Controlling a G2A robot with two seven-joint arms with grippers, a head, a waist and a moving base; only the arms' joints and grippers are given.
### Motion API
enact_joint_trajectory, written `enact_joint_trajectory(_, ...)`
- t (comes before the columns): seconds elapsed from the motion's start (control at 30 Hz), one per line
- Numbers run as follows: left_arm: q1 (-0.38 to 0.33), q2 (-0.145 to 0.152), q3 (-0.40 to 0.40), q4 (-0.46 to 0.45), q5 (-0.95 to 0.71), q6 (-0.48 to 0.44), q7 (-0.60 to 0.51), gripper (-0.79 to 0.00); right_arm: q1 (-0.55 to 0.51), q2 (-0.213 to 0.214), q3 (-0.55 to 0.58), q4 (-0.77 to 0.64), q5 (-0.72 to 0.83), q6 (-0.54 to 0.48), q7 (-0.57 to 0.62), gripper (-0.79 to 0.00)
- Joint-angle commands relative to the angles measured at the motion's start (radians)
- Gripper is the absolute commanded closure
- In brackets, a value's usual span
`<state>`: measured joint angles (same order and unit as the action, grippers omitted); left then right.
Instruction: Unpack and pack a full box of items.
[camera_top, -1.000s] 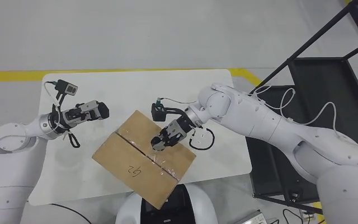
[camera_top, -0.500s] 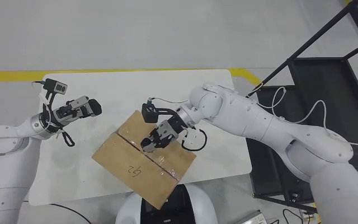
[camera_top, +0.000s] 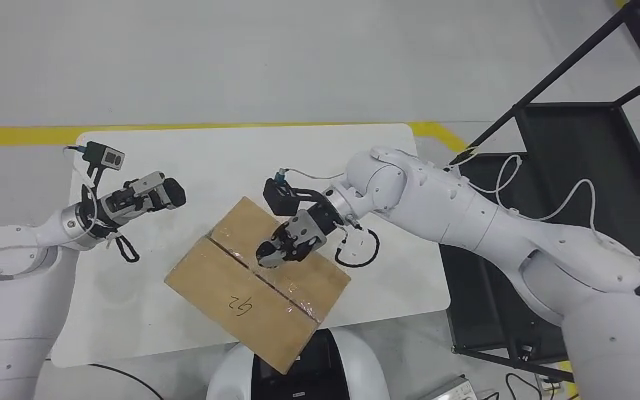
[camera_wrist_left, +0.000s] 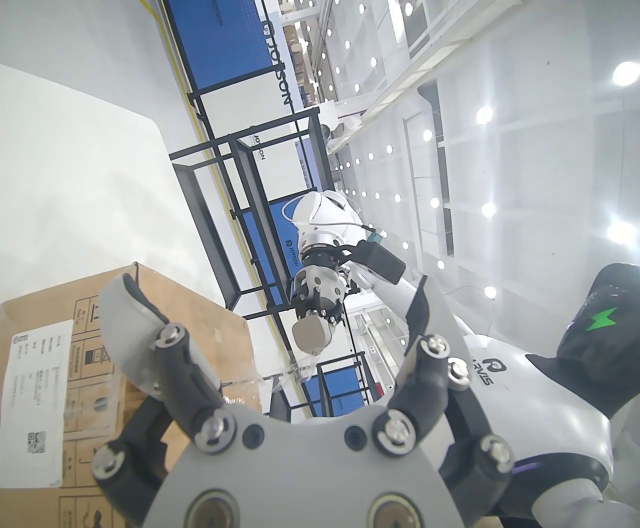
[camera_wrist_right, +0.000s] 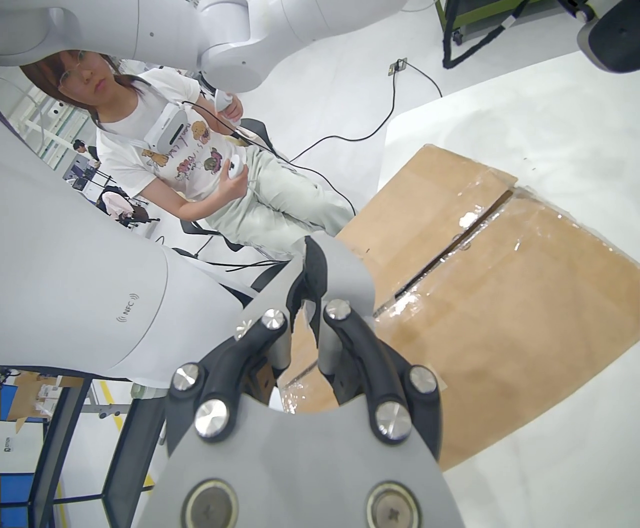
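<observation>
The cardboard box (camera_top: 215, 285) sits closed at the near edge of the white table (camera_top: 200, 160), turned diagonally. Its taped seam (camera_top: 238, 260) runs along the long axis. The right gripper (camera_top: 270, 255) hangs directly over that seam near the box's middle, its fingers pressed together; whether they pinch loose tape I cannot tell. The left gripper (camera_top: 170, 192) is spread wide and empty, beside the box's far-left corner. The right arm is much the nearer, so opening the seam looks like its job.
</observation>
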<state>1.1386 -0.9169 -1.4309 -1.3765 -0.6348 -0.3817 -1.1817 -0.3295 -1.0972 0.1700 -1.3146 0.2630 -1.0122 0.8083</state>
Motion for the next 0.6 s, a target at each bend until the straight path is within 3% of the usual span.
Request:
enact_joint_trajectory(0.0, 0.006, 0.000, -0.004, -0.005, 0.001, 0.004, 0.001, -0.785, -0.001, -0.009, 0.000, 0.008, -0.005, 0.002, 0.002, 0.000)
enact_joint_trajectory(0.17, 0.020, 0.002, -0.015, -0.012, 0.005, 0.012, 0.005, -0.785, -0.004, -0.041, 0.000, -0.015, 0.003, 0.000, 0.000, 0.000)
enact_joint_trajectory(0.57, 0.022, 0.001, -0.011, -0.015, 0.012, 0.025, 0.008, -0.785, -0.010, -0.043, 0.000, 0.037, 0.034, 0.008, 0.008, 0.000)
